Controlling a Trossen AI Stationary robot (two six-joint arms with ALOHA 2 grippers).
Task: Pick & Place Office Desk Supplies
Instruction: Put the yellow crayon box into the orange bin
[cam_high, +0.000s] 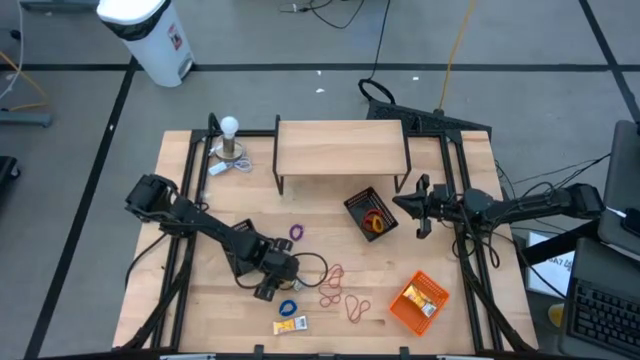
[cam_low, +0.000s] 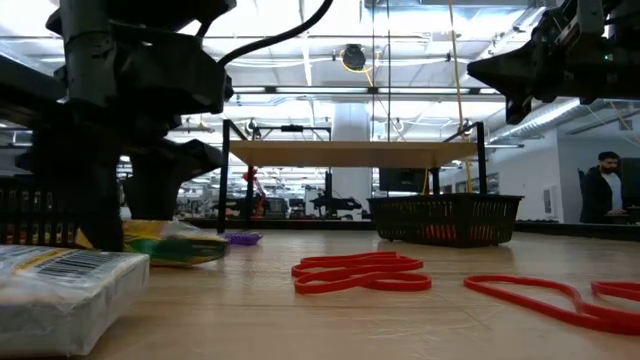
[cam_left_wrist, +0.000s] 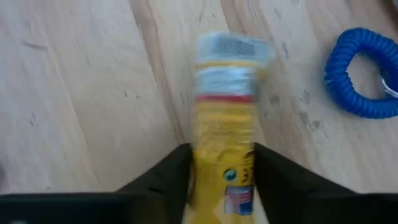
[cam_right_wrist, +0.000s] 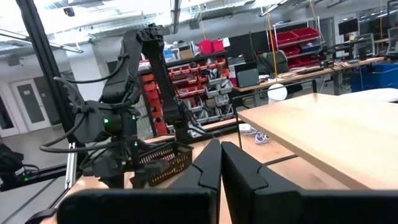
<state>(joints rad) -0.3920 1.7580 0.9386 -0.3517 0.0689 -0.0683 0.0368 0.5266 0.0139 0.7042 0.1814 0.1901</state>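
Note:
A yellow-and-white packet lies flat on the wooden table, and my left gripper is down over it near the table's front, with a finger on each long side. In the low view the packet shows beside the dark fingers. Close by lie a blue coiled loop, a second packet and red loops. My right gripper hangs shut and raised beside the black mesh tray, touching nothing. My left gripper has the packet's two long sides between its two fingers, near one end of the packet. The fingers come steeply from above and lie across the packet. The packet rests on the table, its white end pointing away from the gripper.
An orange tray with yellow packets stands at the front right. The mesh tray holds red and orange loops. A purple loop lies mid-table. A wooden shelf spans the back, with a bulb stand to its left.

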